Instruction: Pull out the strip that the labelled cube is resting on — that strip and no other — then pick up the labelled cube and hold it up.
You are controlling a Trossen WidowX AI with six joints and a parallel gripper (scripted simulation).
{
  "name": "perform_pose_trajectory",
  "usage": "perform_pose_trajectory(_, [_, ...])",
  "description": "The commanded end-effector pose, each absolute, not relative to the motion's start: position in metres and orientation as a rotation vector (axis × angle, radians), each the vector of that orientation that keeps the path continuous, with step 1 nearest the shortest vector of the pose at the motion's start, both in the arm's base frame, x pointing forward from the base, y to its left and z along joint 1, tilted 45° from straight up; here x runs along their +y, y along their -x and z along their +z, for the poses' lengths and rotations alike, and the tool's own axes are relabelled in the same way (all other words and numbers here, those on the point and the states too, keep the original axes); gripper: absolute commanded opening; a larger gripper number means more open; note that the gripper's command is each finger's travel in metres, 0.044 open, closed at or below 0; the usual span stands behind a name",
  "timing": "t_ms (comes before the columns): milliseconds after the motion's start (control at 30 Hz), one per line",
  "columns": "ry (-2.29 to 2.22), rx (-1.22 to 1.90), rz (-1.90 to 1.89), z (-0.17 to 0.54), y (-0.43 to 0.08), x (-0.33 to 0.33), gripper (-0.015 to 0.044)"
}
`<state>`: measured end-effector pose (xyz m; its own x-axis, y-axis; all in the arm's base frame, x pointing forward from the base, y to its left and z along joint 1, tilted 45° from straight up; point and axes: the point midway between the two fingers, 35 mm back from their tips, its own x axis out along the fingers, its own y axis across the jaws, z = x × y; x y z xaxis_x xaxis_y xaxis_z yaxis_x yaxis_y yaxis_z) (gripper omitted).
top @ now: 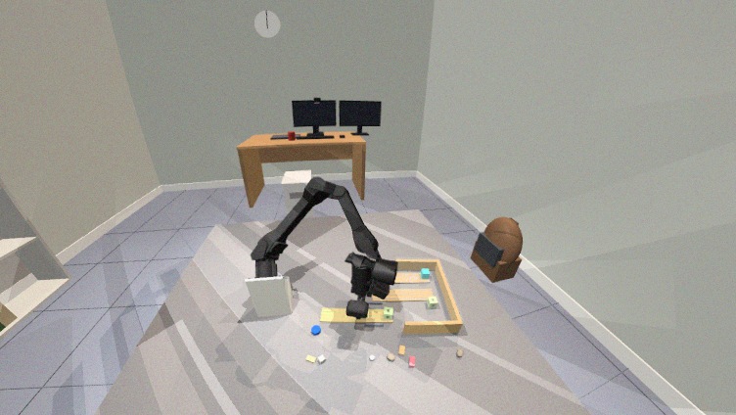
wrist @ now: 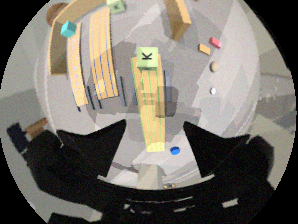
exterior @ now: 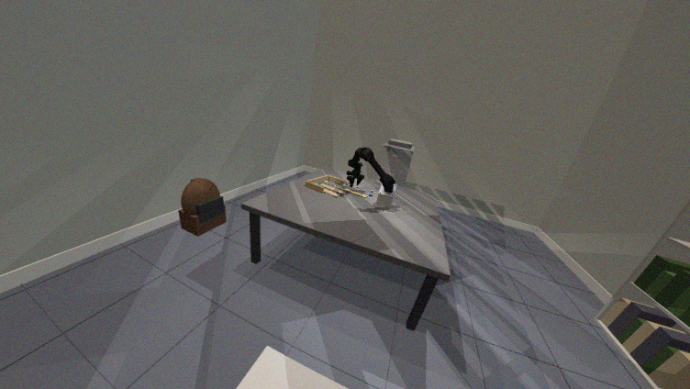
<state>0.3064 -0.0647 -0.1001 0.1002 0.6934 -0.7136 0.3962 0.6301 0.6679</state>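
Note:
A pale green cube [top: 388, 312] [wrist: 147, 58] with a black K on top sits on the far end of a yellow striped strip [top: 332, 314] [wrist: 156, 137]. That strip lies flat, outside the wooden frame [top: 450, 296] [wrist: 178, 20]. A second green cube [top: 432, 302] [wrist: 116, 6], also marked, is inside the frame by the far end of the middle strip [top: 407, 295] [wrist: 105, 65]. A cyan cube [top: 425, 273] [wrist: 68, 29] is at the far end of the third strip [wrist: 76, 65]. My gripper [wrist: 154, 123] [exterior: 356, 184] is open and empty above the yellow strip, on the near side of the K cube.
Dark thin rails [wrist: 168, 85] flank the strips. A blue disc [top: 315, 330] [wrist: 175, 150] lies beside the yellow strip's near end. An orange block [top: 401, 349] [wrist: 204, 49], a red block [top: 411, 361] [wrist: 215, 42] and several small pieces lie to the side of the frame.

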Motion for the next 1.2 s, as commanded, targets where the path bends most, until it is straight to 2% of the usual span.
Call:
perform_pose_trajectory(0, [-0.958, 1.518, 0.278, -0.100, -0.321, -0.070, 0.0440])
perform_pose_trajectory(800, [-0.956, 1.514, 0.279, -0.101, -0.398, -0.096, 0.0440])
perform_pose_trajectory(1033, [-0.956, 1.514, 0.279, -0.108, -0.400, -0.090, 0.0256])
perform_pose_trajectory(1167, [-0.956, 1.514, 0.279, -0.112, -0.401, -0.086, 0.0250])
